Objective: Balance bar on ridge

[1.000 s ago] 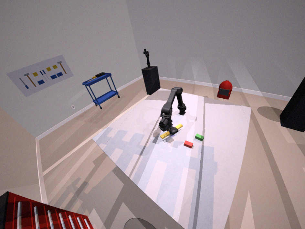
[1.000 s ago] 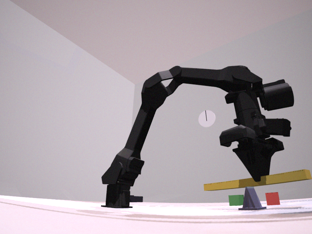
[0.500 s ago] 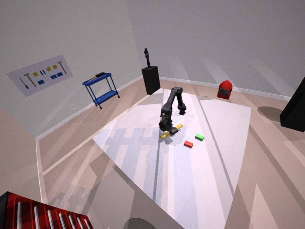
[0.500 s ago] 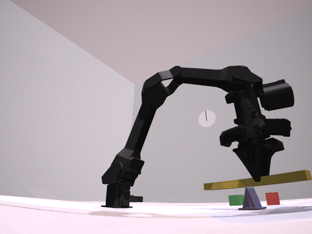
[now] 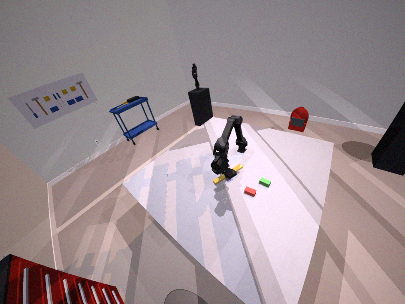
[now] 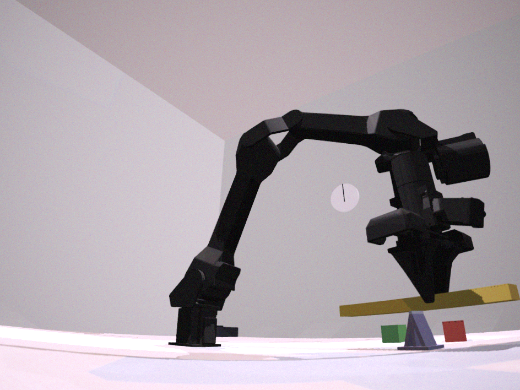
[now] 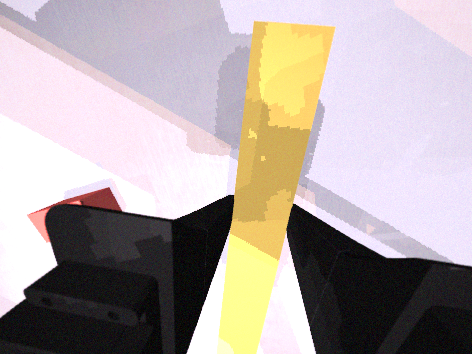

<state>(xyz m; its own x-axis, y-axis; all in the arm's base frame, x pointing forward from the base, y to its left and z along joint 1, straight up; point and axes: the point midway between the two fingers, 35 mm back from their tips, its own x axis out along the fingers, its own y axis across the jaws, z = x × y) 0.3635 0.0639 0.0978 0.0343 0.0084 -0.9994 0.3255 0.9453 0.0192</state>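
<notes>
The long yellow bar point(image 5: 219, 179) point(image 6: 378, 307) point(image 7: 280, 150) is held near its middle by my gripper point(image 5: 230, 173) point(image 6: 434, 296) point(image 7: 260, 205), which is shut on it from above. The purple-grey ridge point(image 6: 420, 333) stands on the table under the bar, slightly left of the fingertips in the exterior view. The bar's underside is at the ridge's top; whether they touch I cannot tell. In that view the bar slopes up to the right, and both its ends are off the table. The ridge is mostly hidden in the top view and not seen in the wrist view.
A red block point(image 5: 250, 191) point(image 6: 454, 331) point(image 7: 102, 199) and a green block point(image 5: 264, 182) point(image 6: 393, 333) lie on the table point(image 5: 278, 229) near the ridge. In the exterior view they show low behind it, one on each side.
</notes>
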